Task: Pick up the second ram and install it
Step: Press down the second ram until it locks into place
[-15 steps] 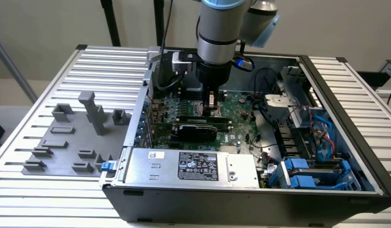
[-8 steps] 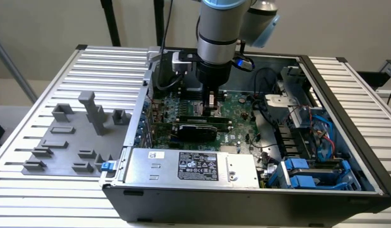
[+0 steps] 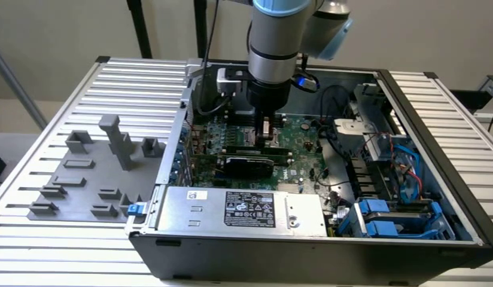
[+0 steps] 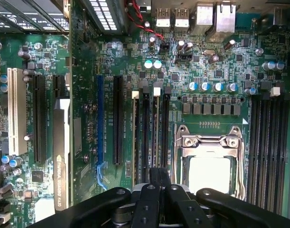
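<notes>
Open case [image 3: 406, 119], closed gripper [image 3: 267, 142] inside

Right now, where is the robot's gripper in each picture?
Exterior view: the gripper hangs under the arm, in the middle of the open computer case, low over the green motherboard.
Wrist view: the gripper is shut, its black tips over the memory slots, beside the silver processor socket.
Shared landmark: the black graphics card, close beside the gripper.

Plain beige wall [image 3: 63, 30] behind a white slatted table [image 3: 39, 149]; black posts [image 3: 139, 27] rise at the rear.
</notes>
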Available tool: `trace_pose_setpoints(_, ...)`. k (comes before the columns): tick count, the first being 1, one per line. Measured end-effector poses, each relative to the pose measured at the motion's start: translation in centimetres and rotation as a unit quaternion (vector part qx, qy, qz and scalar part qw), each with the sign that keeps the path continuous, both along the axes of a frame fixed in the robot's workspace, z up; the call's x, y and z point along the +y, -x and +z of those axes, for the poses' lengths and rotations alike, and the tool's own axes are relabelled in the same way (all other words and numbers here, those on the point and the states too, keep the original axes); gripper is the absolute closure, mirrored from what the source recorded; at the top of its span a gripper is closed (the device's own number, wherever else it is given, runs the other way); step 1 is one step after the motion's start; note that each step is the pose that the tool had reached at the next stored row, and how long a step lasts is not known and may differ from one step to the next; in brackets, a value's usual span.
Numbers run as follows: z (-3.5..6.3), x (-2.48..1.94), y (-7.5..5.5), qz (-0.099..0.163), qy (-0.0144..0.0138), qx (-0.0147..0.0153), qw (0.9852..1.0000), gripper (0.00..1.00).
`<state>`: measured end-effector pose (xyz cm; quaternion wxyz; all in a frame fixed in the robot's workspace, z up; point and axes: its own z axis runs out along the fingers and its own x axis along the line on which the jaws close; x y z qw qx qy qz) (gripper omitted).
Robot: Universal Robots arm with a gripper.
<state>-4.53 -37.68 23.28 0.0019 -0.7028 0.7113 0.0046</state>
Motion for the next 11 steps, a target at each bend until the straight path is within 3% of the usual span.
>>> trace_pose_setpoints(6,-0.73,0.00,0.10,0.000,0.0002,0.0000,1.0000,0.89)
trace_pose_setpoints(11,-0.56,0.03,0.11,0.000,-0.0010,-0.0004,1.0000,0.89)
